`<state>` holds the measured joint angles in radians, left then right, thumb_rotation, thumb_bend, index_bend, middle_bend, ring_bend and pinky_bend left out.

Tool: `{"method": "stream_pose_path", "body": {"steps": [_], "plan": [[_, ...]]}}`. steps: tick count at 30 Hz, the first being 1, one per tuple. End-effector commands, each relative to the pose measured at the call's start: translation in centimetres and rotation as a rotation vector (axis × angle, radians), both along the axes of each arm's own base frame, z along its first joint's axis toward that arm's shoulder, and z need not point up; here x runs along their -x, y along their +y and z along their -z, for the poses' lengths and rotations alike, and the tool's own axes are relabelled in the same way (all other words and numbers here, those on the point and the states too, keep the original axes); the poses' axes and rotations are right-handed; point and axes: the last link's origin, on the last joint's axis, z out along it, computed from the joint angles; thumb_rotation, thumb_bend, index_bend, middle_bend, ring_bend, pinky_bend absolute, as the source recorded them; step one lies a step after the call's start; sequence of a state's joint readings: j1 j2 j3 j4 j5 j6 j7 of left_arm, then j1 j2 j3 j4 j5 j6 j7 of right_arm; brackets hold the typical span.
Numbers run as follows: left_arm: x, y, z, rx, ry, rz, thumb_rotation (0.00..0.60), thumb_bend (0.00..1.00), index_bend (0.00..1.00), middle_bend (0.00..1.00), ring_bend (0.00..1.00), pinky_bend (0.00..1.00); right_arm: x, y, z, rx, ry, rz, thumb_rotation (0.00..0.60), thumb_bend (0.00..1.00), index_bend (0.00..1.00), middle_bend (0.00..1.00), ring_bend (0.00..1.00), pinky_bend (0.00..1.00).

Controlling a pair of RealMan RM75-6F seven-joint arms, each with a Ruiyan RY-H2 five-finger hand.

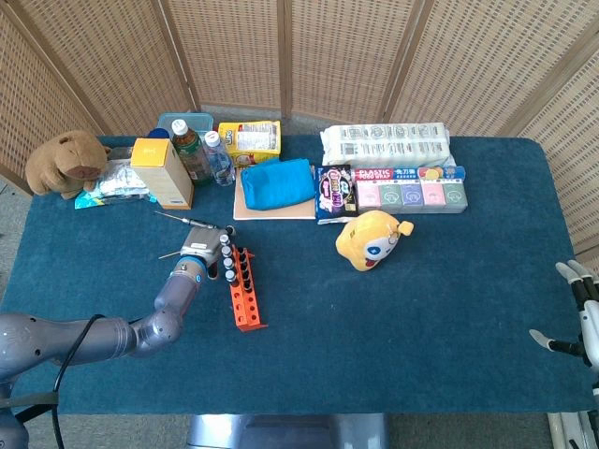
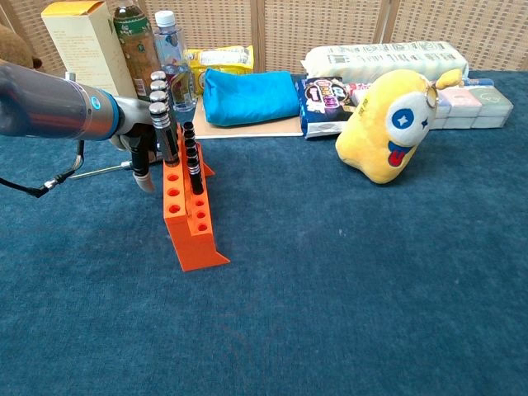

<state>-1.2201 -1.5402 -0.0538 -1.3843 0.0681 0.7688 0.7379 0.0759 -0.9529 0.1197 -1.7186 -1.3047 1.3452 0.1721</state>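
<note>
An orange tube rack (image 1: 245,292) (image 2: 190,216) lies on the blue table with several dark, silver-capped tubes (image 1: 226,256) (image 2: 160,115) standing in its far end. My left hand (image 1: 199,251) (image 2: 139,142) is pressed close against the rack's left side by those tubes. One finger hangs down toward the cloth, and the others are hidden behind the tubes, so I cannot tell whether it grips one. My right hand (image 1: 580,313) hovers off the table's right edge with fingers apart and nothing in it.
Thin rods (image 1: 175,217) (image 2: 101,171) lie left of the rack. A yellow plush (image 1: 370,239) (image 2: 388,124) sits mid-table. Along the back stand a carton (image 1: 163,173), bottles (image 1: 191,148), a blue pouch (image 1: 277,182), snack packs (image 1: 408,193) and a brown plush (image 1: 65,161).
</note>
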Motion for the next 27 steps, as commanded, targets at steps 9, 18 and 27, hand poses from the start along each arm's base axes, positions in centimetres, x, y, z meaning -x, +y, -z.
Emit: {"method": "stream_pose_path", "body": {"steps": [9,18,27], "plan": [[1.1,-0.4,-0.7,0.010,0.028,-0.034,0.600,0.18,0.13,1.00,1.00,1.00,-0.1,0.1,-0.1,0.002,-0.003,-0.005,0.600,0.00,0.09,0.05,0.01,0.00],[0.7,-0.1,-1.7,-0.015,-0.020,-0.017,0.600,0.19,0.13,1.00,1.00,1.00,-0.1,0.1,0.0,-0.001,-0.004,-0.005,0.600,0.00,0.09,0.05,0.01,0.00],[0.9,-0.1,-1.1,-0.021,-0.021,0.018,0.600,0.19,0.13,1.00,1.00,1.00,-0.2,0.1,0.0,-0.001,-0.007,-0.009,0.600,0.00,0.09,0.05,0.01,0.00]]}}
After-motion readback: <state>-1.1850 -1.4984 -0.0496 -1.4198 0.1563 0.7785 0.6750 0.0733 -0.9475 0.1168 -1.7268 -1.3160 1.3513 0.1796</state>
